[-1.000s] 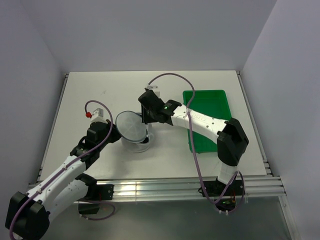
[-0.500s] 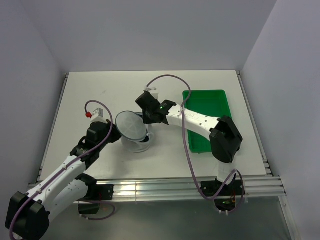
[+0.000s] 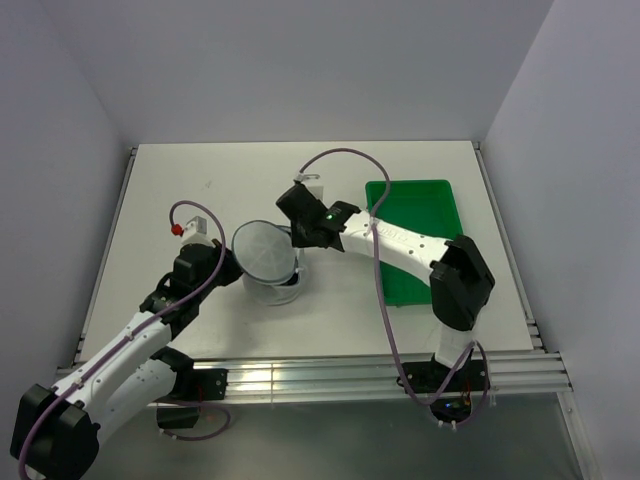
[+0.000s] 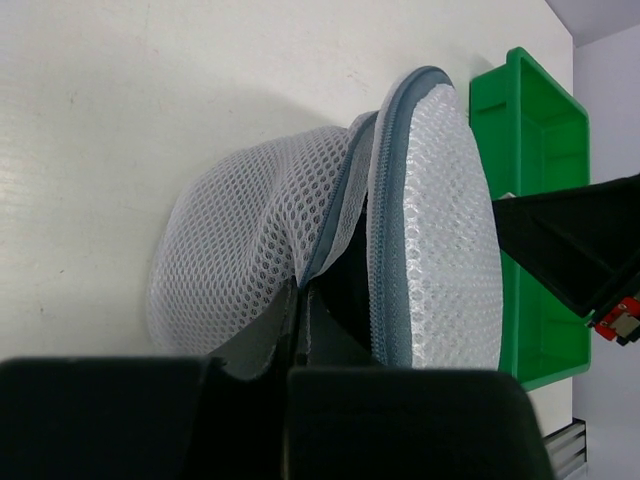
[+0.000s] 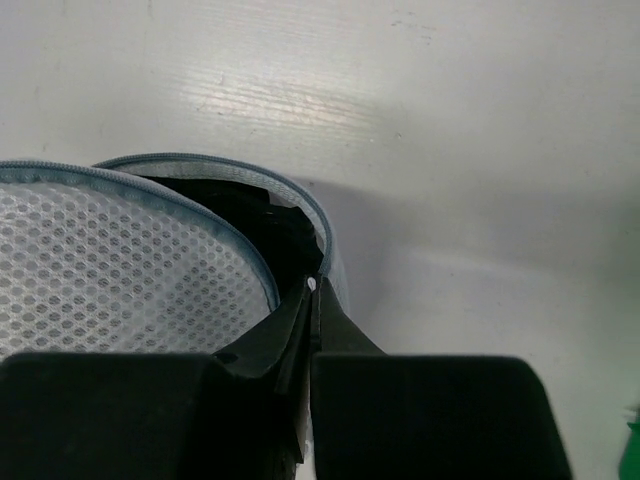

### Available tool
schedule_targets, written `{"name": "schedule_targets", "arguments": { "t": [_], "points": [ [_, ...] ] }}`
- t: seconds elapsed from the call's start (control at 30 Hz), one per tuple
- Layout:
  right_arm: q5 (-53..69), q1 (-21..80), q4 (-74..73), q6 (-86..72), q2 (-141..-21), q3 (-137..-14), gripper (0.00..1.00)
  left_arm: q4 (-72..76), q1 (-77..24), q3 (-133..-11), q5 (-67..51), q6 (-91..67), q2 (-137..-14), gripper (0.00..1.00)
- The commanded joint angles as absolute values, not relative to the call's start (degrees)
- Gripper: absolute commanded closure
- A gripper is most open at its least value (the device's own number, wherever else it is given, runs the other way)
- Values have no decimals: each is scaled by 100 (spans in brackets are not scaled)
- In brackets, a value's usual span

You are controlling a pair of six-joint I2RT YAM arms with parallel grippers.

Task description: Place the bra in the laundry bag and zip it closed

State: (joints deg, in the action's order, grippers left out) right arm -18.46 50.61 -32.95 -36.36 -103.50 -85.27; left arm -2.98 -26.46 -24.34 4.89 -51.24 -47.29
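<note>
The laundry bag (image 4: pixel 250 240) is pinched by both closed jaws; beyond the right jaws the zipper (image 5: pixel 318 225) should be drawn evenly over the bra (image 5: pixel 250 205).

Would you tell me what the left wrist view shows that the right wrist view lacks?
Left wrist only: the bulging mesh side of the laundry bag, and the left gripper shut on it. Right wrist only: the right gripper pinching the zipper rim. Both: the mesh lid ajar, dark bra in the gap, white table, green tray.

One laundry bag (image 3: pixel 265 262), one bra (image 5: pixel 240 200), one tray (image 3: pixel 420 200).
</note>
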Motion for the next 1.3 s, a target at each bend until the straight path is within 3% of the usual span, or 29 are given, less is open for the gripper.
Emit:
{"name": "schedule_targets", "arguments": {
  "t": [0.0,0.27,0.47,0.7,1.0,1.03,1.07,1.13,1.17,1.27],
  "points": [
    [-2057,5063,-3305,-3647,-9836,-8368,100,-343,-2654,-2566,615,-4949,-4640,100],
    [-1978,4992,-3331,-3726,-8756,-7604,100,-1123,-2277,-3532,931,-4851,-5194,100],
    [-1442,4992,-3086,-3902,-8000,-6770,100,-1582,-2013,-4657,1011,-4641,-6318,100],
    [-1021,5010,-2489,-4148,-8059,-6241,100,-1177,-1995,-4833,615,-4509,-6907,100],
    [-853,5019,-2434,-4280,-8824,-6785,100,-1714,-1995,-5889,607,-4280,-7822,99],
    [-879,5019,-2443,-4289,-8920,-6820,100,-1696,-1995,-5871,624,-4289,-7787,92],
    [-888,5010,-2452,-4289,-8956,-6899,100,-1627,-1986,-5793,659,-4306,-7752,75],
    [-923,5010,-2487,-4298,-9043,-6969,100,-1565,-1995,-5722,703,-4298,-7533,62],
    [-940,5010,-2487,-4324,-9070,-7013,100,-1538,-1995,-5678,738,-4289,-7454,49],
    [-949,4992,-2522,-4377,-9184,-7154,100,-1564,-1995,-5765,791,-4193,-7269,38]
  ]
}}
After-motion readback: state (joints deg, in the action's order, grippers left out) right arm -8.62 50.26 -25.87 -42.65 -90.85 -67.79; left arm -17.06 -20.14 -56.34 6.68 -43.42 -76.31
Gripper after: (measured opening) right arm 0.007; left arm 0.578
